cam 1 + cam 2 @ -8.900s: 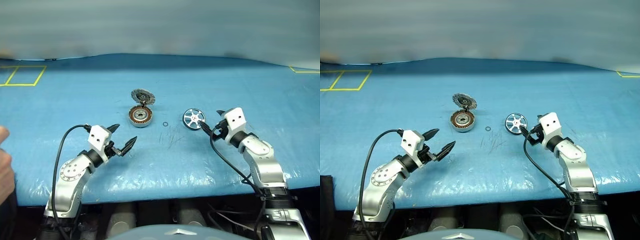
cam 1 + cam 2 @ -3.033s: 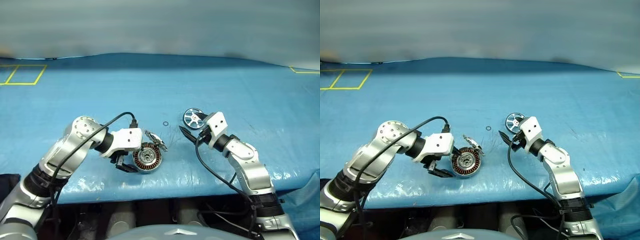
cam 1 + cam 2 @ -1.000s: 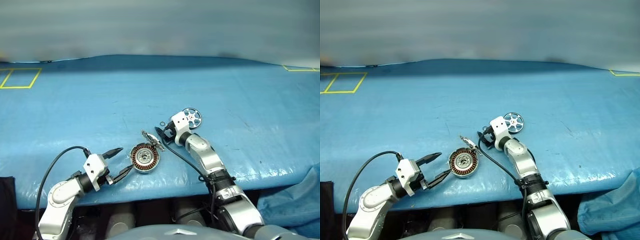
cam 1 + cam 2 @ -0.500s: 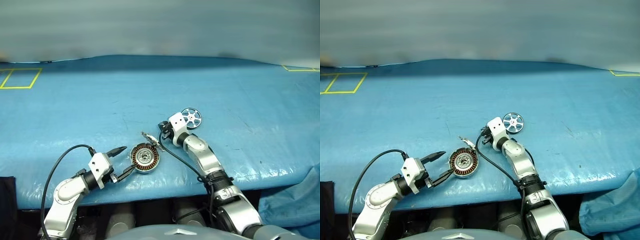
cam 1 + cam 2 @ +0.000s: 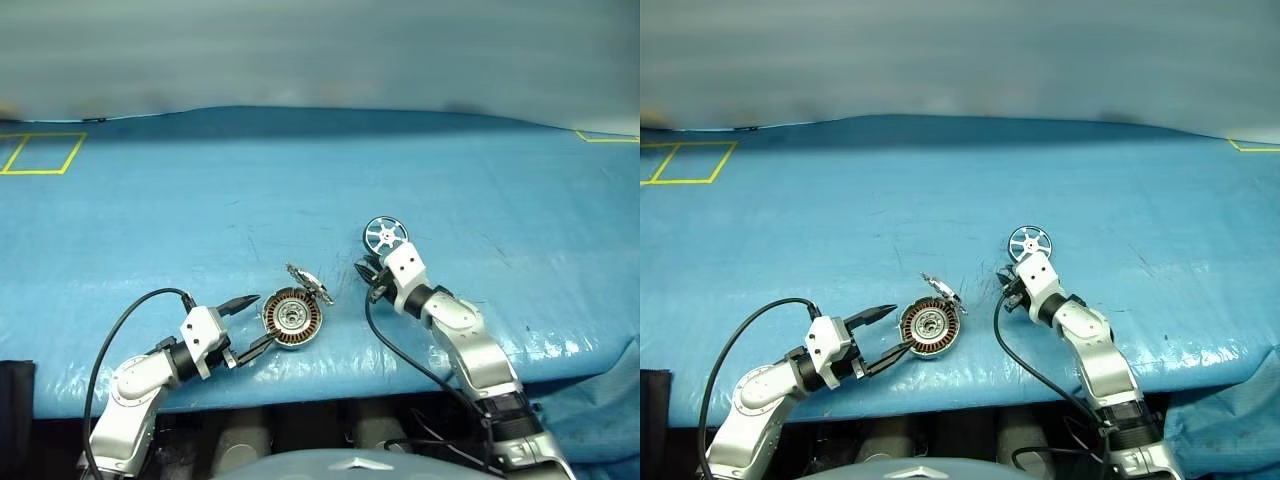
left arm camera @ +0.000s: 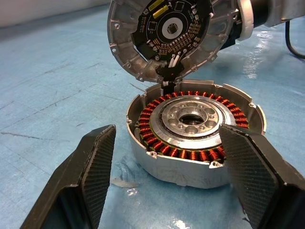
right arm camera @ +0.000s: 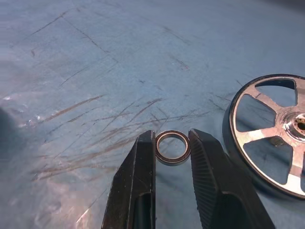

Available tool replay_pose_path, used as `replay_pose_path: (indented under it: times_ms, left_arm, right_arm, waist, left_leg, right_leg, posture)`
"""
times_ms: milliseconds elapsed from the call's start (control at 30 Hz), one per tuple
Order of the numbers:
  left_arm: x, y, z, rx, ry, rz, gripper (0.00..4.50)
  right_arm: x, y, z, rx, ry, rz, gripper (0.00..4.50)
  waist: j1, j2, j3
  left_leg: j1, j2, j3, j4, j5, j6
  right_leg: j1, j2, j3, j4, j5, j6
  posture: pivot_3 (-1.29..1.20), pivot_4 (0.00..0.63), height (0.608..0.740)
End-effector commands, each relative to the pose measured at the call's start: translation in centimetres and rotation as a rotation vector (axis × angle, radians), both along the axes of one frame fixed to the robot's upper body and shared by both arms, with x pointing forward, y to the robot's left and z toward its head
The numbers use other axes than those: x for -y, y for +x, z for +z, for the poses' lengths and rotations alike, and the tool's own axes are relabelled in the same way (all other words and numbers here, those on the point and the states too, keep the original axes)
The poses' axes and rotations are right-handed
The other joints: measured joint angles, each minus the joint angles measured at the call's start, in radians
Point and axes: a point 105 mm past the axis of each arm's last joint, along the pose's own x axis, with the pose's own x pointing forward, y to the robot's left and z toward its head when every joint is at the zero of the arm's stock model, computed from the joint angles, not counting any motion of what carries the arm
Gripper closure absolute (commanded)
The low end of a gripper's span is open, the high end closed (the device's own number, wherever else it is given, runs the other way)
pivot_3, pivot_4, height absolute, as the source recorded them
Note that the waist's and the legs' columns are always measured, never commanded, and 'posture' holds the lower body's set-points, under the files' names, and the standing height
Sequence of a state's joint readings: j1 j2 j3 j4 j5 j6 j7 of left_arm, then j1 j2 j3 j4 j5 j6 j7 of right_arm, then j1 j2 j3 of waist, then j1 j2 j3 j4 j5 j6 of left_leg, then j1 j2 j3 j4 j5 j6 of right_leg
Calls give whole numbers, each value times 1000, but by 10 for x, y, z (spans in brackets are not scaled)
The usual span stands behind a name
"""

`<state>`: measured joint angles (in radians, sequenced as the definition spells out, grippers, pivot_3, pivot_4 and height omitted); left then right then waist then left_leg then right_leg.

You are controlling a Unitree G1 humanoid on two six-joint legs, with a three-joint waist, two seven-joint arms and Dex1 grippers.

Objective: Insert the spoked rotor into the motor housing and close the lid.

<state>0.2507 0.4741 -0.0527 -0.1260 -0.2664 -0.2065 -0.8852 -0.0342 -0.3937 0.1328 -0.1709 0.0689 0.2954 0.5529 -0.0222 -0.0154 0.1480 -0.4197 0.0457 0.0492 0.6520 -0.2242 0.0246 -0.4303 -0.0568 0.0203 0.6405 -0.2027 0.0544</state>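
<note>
Motor housing [image 6: 193,129] face-up, lid [image 6: 171,33] upright

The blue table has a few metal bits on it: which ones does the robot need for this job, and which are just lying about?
For the job:
- spoked rotor
- motor housing
- lid, hinged open

Not named in the job:
- small ring, pinched in the right gripper
- yellow tape square

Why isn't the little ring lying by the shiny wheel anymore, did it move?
Yes. The ring left its spot beside the spoked rotor; the right gripper now pinches it.
</note>
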Motion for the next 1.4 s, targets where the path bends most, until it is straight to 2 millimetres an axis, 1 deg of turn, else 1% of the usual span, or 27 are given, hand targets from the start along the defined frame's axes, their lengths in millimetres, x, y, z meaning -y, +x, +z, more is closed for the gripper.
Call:
replay_pose_path:
  times_ms: [33, 100, 267, 333, 467, 600, 700, 833, 967, 1033, 1167, 1267, 1400]
  left_arm:
    - [-4, -1, 16, 46, -16, -19, 807]
    - [-7, -2, 17, 45, -9, -18, 807]
    - [-8, 0, 17, 41, -3, -18, 807]
    - [-7, 0, 17, 36, -6, -27, 807]
    - [-4, 2, 18, 32, -3, -42, 807]
    - [-2, 4, 20, 38, 3, -42, 807]
    - [-1, 5, 21, 38, 3, -43, 807]
    - [-1, 4, 23, 34, 8, -39, 807]
    - [-1, 4, 24, 35, 11, -32, 807]
    - [-1, 5, 24, 36, 12, -27, 807]
    - [-3, 4, 25, 38, 14, -11, 807]
    - [-5, 3, 24, 39, 15, 0, 807]
    - [-5, 2, 23, 34, 12, 4, 807]
  right_arm:
    - [-7, -22, 16, 8, -22, 126, 3843]
    - [-11, -35, 13, -31, -47, 190, 3843]
    - [-16, -60, 9, -100, -79, 303, 3843]
    - [-22, -66, 12, -111, -53, 355, 3843]
    - [-34, -72, 27, -111, 74, 420, 3843]
    - [-38, -74, 29, -133, 138, 455, 3843]
    - [-34, -74, 31, -147, 220, 473, 3843]
    - [-25, -67, 35, -153, 338, 487, 3843]
    - [-21, -57, 27, -192, 399, 506, 3843]
    - [-23, -55, 23, -211, 415, 520, 3843]
    - [-43, -59, 13, -237, 406, 533, 3843]
    - [-44, -58, 10, -238, 386, 518, 3843]
    - [-48, -59, 12, -237, 391, 535, 3843]
  waist:
    - [1, 0, 0]
    - [-1, -1, 1]
    - [3, -1, 1]
    - [4, -2, 1]
    - [6, -3, 2]
    - [10, -3, 2]
    - [11, -3, 2]
    - [12, -4, 2]
    - [10, -4, 2]
    - [11, -4, 2]
    - [12, -4, 2]
    - [12, -4, 2]
    - [12, -4, 2]
  left_leg:
    - [0, 0, 0, 0, 0, 0]
    - [1, 1, 0, 0, 0, 0]
    - [2, 1, -2, 0, -1, -1]
    - [2, 1, -2, 0, -1, -1]
    - [2, 1, -3, -1, -1, -1]
    - [1, 1, -3, -2, -2, -1]
    - [1, 1, -3, -2, -2, 0]
    - [1, 0, -2, -2, -3, 1]
    - [1, 0, -2, -2, -3, 1]
    - [1, 0, -2, -2, -3, 1]
    - [0, 0, -2, -2, -3, 1]
    - [0, -1, -1, -3, -3, 1]
    - [1, -1, -1, -1, -3, 1]
  right_leg:
    - [0, 0, 0, 0, 0, 0]
    - [0, -2, -1, -1, -1, 1]
    - [-1, -4, -5, -4, -1, 1]
    - [0, -4, -6, -5, -1, 1]
    - [1, -4, -7, -7, -1, 1]
    - [1, -4, -8, -8, -1, 1]
    - [1, -4, -8, -10, -1, 1]
    - [2, -4, -8, -11, 0, 1]
    - [2, -3, -8, -11, 0, 2]
    - [2, -2, -8, -11, 0, 2]
    - [4, -1, -8, -11, 0, 1]
    - [4, -1, -7, -11, 1, 0]
    - [2, -2, -8, -11, 0, 2]
  posture:
    - [0, 150, 740]
    - [0, 150, 740]
    - [0, 150, 740]
    - [0, 150, 740]
    - [0, 150, 740]
    - [0, 150, 740]
    - [0, 150, 740]
    - [0, 150, 740]
    - [0, 150, 740]
    - [0, 150, 740]
    - [0, 150, 740]
    - [0, 150, 740]
    - [0, 150, 740]
